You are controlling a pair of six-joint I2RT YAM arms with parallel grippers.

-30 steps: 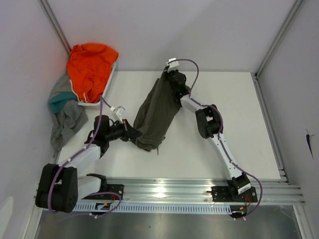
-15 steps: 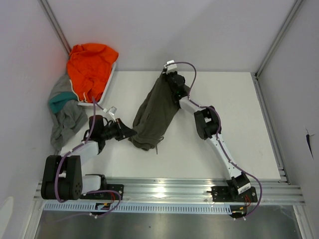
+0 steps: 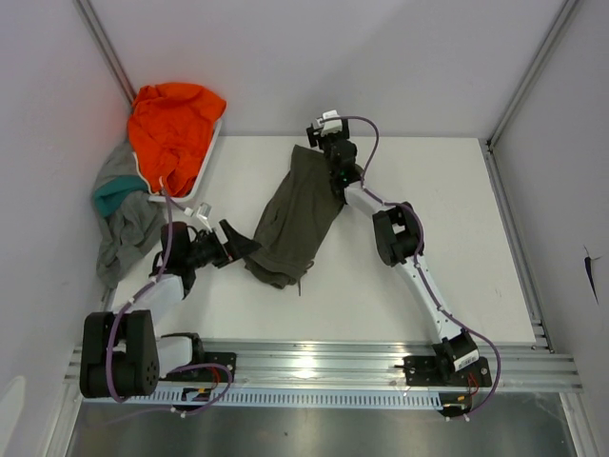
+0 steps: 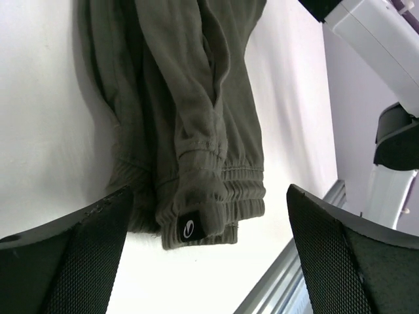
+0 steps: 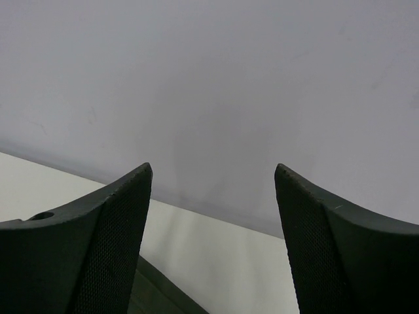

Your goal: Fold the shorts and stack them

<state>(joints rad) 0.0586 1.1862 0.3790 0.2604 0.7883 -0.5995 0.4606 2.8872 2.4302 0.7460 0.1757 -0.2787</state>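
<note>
Left wrist view: left pincer point(image 4: 209, 193) spread wide beside olive shorts point(image 4: 190, 111), gripping nothing; right pincer point(image 5: 213, 169) spread, empty.

olive green shorts point(image 3: 297, 217) are lying flat on the bench point(image 3: 457, 238) in a long folded strip, running diagonally, with the elastic end and its little logo tag pointing near-left. grey shorts point(image 3: 128, 238) are sitting crumpled at the bench's left edge

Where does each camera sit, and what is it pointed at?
Top external: above, behind the arms, looking down at the table; both arms show.
Left wrist: on the left arm, facing the olive shorts; its open fingers show.
Right wrist: on the right arm, facing the back wall; its open fingers show.
Shared: top and left wrist both see the olive shorts.
</note>
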